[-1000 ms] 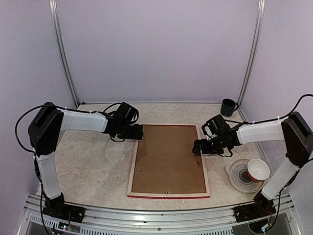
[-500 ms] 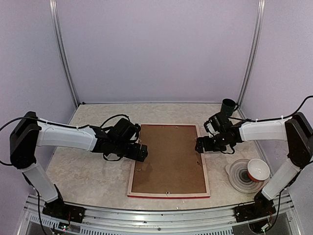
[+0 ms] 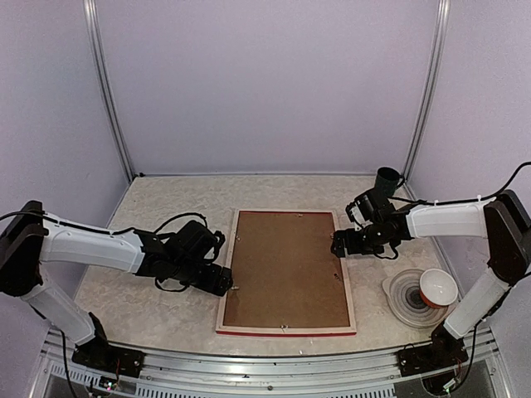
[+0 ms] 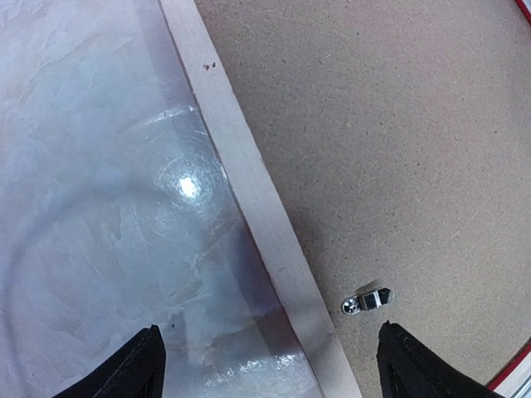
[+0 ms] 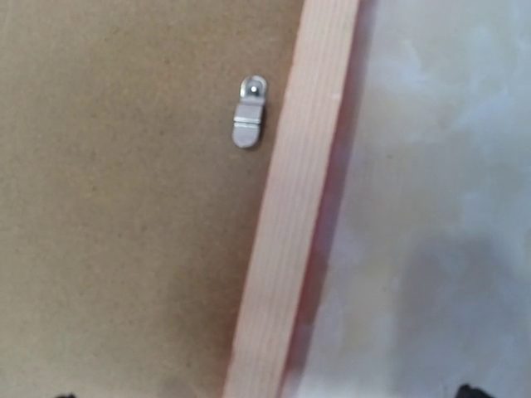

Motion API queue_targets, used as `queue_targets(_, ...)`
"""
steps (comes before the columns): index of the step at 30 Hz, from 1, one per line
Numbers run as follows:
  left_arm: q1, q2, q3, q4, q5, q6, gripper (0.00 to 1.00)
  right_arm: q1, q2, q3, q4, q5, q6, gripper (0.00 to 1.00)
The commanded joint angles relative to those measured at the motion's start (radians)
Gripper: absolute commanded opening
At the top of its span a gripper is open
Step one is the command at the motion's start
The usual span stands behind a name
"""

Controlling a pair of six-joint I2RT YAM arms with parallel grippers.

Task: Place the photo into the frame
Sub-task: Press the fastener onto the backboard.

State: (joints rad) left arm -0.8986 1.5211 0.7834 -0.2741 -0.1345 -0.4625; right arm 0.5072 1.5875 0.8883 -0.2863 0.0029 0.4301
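Pale bare wood up, red edge showing: the frame (image 3: 350,303) lying face down mid-tabletop (image 3: 158,215), a brown backing board (image 3: 286,265) seated inside it. Left claw (image 3: 222,282) spread wide across the frame's left rail, one fingertip over the tabletop, the other over the board beside a small metal clip (image 4: 368,299). Right claw (image 3: 336,246) likewise spread, straddling the right rail near another clip (image 5: 248,111).

Frame (image 3: 286,330), back up (pale rim, red near edge); brown board (image 3: 286,265) inside; left hand (image 3: 226,286) at left rim; right hand (image 3: 334,246) at right rim; dark mug (image 3: 387,180) far right; bowl on clear round lid near right.
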Motion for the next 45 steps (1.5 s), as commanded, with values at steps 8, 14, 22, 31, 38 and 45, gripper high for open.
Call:
queue_targets(8,-0.006,0.096,0.039,0.048,0.045,0.038,0.8,-0.015,0.0,-0.008,0.012,0.001,-0.008,0.99)
queue_targets(14,-0.006,0.112,0.044,0.074,0.064,0.035,0.78,-0.015,0.01,-0.002,0.016,-0.001,-0.004,0.99)
queue_targets(22,-0.003,0.099,0.04,0.083,0.061,0.035,0.77,-0.015,0.015,0.005,0.013,-0.001,-0.002,0.99)
queue_targets(31,0.001,0.134,0.04,0.092,0.059,0.023,0.73,-0.015,0.014,0.001,0.013,-0.001,-0.004,0.99)
queue_targets(38,0.004,0.147,0.037,0.103,0.057,0.015,0.7,-0.015,0.012,-0.012,0.019,-0.001,0.001,0.99)
queue_targets(45,0.007,0.155,0.037,0.096,0.049,0.012,0.58,-0.015,0.009,-0.015,0.022,-0.001,0.002,0.99)
